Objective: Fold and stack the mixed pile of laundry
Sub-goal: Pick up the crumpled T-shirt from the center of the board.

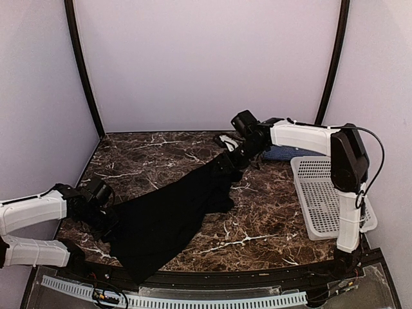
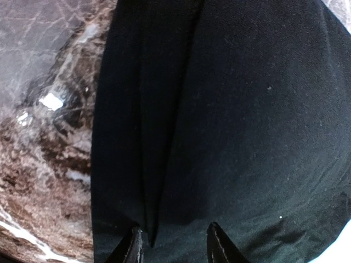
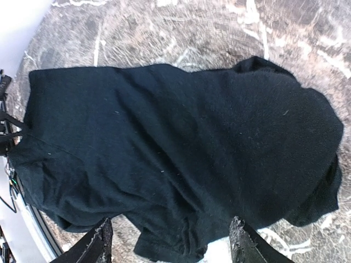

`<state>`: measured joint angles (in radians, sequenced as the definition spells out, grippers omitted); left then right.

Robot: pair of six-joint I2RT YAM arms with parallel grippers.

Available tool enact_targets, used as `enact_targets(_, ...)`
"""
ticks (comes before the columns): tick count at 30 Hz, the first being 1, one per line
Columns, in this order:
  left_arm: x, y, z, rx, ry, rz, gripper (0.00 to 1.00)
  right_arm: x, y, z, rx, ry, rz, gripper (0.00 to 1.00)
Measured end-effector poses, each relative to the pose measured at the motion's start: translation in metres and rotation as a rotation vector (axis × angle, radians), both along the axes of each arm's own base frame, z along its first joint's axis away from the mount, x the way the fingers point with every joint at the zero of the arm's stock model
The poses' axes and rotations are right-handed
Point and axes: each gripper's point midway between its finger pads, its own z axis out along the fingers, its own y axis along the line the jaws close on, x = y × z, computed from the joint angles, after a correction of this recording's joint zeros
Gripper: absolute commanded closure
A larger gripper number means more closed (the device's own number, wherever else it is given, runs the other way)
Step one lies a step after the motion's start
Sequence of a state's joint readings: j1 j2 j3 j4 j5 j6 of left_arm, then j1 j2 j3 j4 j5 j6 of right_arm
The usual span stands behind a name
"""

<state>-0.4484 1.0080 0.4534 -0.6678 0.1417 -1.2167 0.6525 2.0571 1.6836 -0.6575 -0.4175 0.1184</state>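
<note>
The left fingers (image 2: 134, 247) straddle the black garment (image 1: 174, 212), grip unclear; right fingers (image 3: 98, 244) gape wide. Pinch both ends, stretch flat over the worktop (image 1: 148, 154).

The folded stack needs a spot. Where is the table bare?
Bare tabletop far left, between the back wall and the black garment; another patch near right, between garment and white basket. Far right is crowded: checked shirt beside the basket.

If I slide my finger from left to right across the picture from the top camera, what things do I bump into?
black garment → blue checked shirt → white basket
</note>
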Motion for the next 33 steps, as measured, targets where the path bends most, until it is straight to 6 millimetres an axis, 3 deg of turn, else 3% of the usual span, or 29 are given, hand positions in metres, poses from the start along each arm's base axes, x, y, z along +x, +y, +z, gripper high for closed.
enact_targets(3, 0.002, -0.001, -0.003, 0.004, 0.007, 0.0, 0.68, 0.001, -0.005, 0.009, 0.012, -0.011, -0.01, 0.31)
enact_targets(5, 0.004, -0.002, -0.003, 0.002, 0.004, 0.0, 0.8, 0.002, -0.01, 0.011, 0.015, -0.012, -0.021, 0.3)
enact_targets(6, 0.005, -0.002, -0.004, 0.002, 0.004, 0.0, 0.9, 0.004, -0.013, 0.011, 0.015, -0.011, -0.028, 0.31)
enact_targets(8, 0.006, -0.002, -0.005, 0.006, 0.003, 0.001, 0.99, 0.005, -0.019, 0.009, 0.011, -0.004, -0.041, 0.31)
enact_targets(10, 0.007, -0.002, -0.005, 0.01, 0.0, -0.006, 1.0, 0.005, -0.024, 0.004, 0.003, 0.007, -0.05, 0.3)
enact_targets(13, 0.014, -0.003, 0.003, 0.013, -0.025, -0.008, 0.97, 0.002, -0.033, -0.002, -0.007, 0.022, -0.062, 0.3)
enact_targets(16, 0.028, -0.006, 0.021, 0.008, -0.084, -0.013, 0.81, -0.006, -0.042, -0.006, -0.017, 0.04, -0.072, 0.3)
enact_targets(20, 0.046, -0.012, 0.041, -0.001, -0.149, -0.026, 0.73, -0.012, -0.048, -0.004, -0.017, 0.042, -0.078, 0.3)
enact_targets(33, 0.036, -0.007, 0.025, 0.022, -0.101, -0.031, 0.72, -0.006, -0.053, -0.001, -0.009, 0.031, -0.092, 0.3)
